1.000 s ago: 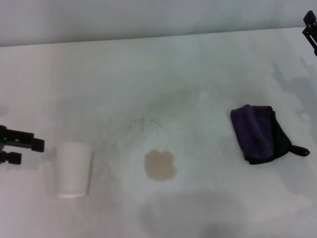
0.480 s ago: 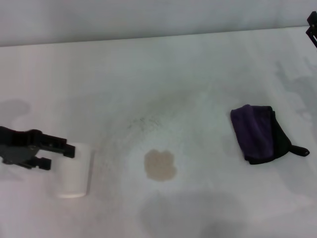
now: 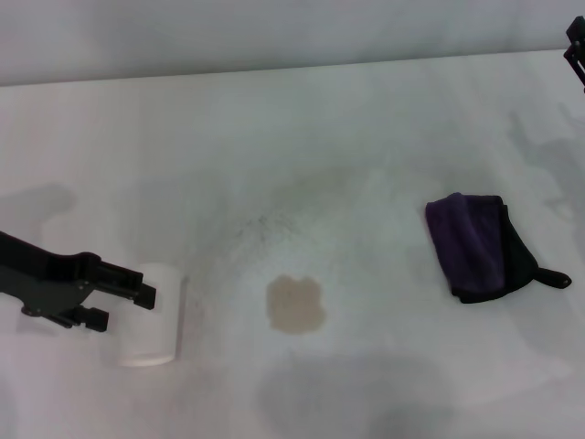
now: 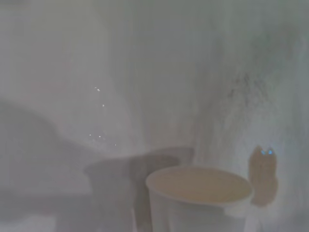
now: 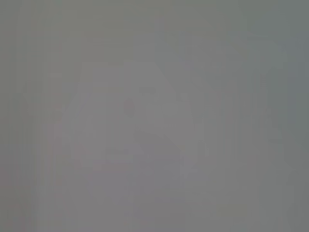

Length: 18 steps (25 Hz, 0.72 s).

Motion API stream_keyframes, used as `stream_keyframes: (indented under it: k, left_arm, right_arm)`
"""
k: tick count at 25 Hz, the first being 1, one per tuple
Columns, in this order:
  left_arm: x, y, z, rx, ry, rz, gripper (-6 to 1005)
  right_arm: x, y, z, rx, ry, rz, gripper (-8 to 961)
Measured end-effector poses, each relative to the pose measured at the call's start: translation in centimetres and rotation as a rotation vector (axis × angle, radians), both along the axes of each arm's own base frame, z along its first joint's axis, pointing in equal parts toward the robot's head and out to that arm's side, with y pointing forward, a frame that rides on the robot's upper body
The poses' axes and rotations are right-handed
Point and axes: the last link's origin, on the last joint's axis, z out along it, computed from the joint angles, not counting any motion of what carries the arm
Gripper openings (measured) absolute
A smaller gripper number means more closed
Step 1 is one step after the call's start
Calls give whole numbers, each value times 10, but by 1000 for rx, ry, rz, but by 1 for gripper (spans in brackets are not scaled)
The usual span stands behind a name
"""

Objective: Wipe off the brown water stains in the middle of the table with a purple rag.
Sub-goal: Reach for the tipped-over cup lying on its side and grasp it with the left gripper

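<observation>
The brown water stain is a small tan blotch on the white table, near the middle front. It also shows in the left wrist view, beyond the cup. The purple rag lies folded on the right, with its black loop tag pointing right, untouched. My left gripper reaches in from the left with its fingers apart, against the left side of a white cup. My right gripper sits at the far right edge, far behind the rag. The right wrist view shows only blank grey.
The white cup stands left of the stain, about a cup-width away. Faint grey speckles lie behind the stain, and soft grey shadows lie along the front of the table.
My left gripper has moved right from the left edge up to the cup, and the cup has shifted a little to the right. The rag and stain have not moved.
</observation>
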Motion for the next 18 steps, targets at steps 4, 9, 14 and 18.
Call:
stream_keyframes:
  k: [4, 9, 14, 18]
  left_arm:
    - [-1, -1, -9, -6, -1, 9, 860]
    - [0, 0, -18, 5, 5, 8, 860]
    - [-3, 1, -22, 14, 13, 21, 862]
    - [-3, 3, -25, 31, 16, 27, 861]
  right_arm:
    - [0, 0, 0, -1, 11, 3, 842]
    - [0, -1, 0, 0, 15, 6, 842]
    - [1, -3, 0, -2, 28, 4, 842]
    - [1, -5, 1, -1, 36, 6, 842]
